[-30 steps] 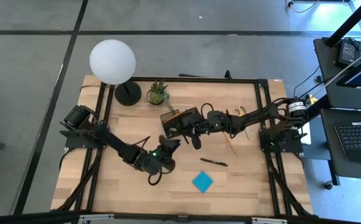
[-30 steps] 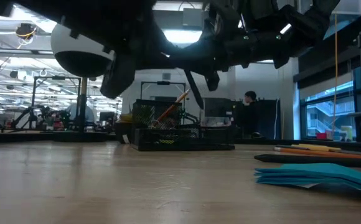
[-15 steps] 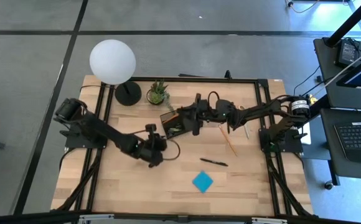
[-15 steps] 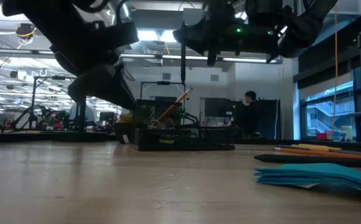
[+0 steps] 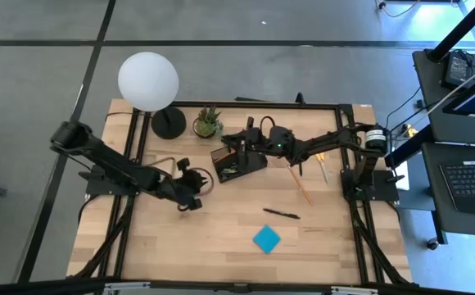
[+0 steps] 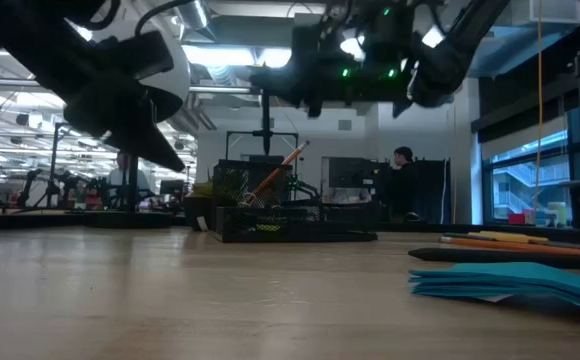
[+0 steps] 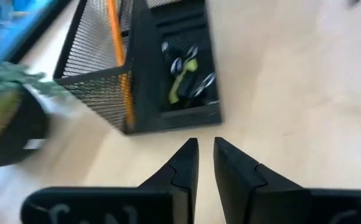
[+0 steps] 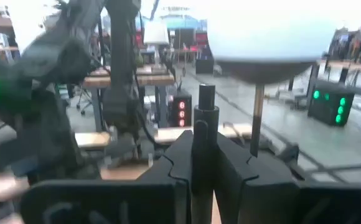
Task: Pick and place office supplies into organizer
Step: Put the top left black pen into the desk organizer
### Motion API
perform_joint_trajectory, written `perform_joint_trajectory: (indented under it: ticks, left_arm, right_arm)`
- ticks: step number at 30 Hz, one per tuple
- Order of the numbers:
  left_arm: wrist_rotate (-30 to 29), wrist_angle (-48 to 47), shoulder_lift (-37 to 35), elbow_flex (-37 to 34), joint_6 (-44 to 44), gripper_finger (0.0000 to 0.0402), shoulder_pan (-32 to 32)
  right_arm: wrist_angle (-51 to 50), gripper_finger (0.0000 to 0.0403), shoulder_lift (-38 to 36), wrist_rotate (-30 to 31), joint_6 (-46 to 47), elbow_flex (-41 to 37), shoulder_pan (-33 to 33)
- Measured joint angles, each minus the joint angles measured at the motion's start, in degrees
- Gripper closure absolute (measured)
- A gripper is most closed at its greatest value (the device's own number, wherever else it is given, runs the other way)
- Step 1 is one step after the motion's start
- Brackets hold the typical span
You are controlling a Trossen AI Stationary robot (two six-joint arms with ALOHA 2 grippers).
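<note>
Above the organizer (image 5: 239, 161), right tool (image 8: 203, 163) clamps what looks like a black pen (image 8: 204, 127) upright

R end effector (image 8: 204, 163) clamped; L end effector (image 7: 205, 163) slightly parted, empty.

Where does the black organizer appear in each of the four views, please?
High view: organizer, table centre, right of the potted plant.
Low view: organizer, mid-frame at the table's far side, with the plant.
Left wrist view: organizer, ahead of the left gripper; plant.
Right wrist view: not visible.
</note>
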Motion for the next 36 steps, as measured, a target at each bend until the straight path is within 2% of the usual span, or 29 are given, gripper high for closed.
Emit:
perform_joint_trajectory:
  ticks: [4,9,25,36]
  left_arm:
    - [5.42,8.81,-6.73,-5.92,0.35,0.0364,1.86]
    - [6.01,17.05,-10.77,-10.73,3.01,0.0366,3.19]
    - [5.95,17.53,-10.43,-11.79,3.19,0.0368,4.83]
    - [5.91,17.40,-10.41,-11.79,3.19,0.0370,4.80]
  right_arm:
    - [-0.12,0.0362,3.60,-0.89,0.75,0.84,-1.35]
    - [0.47,0.0362,7.54,-2.01,0.75,3.42,-2.13]
    - [0.16,0.0362,12.69,-5.91,-0.96,5.42,-2.04]
    - [-5.79,0.0362,12.80,-6.22,-5.80,5.42,-1.93]
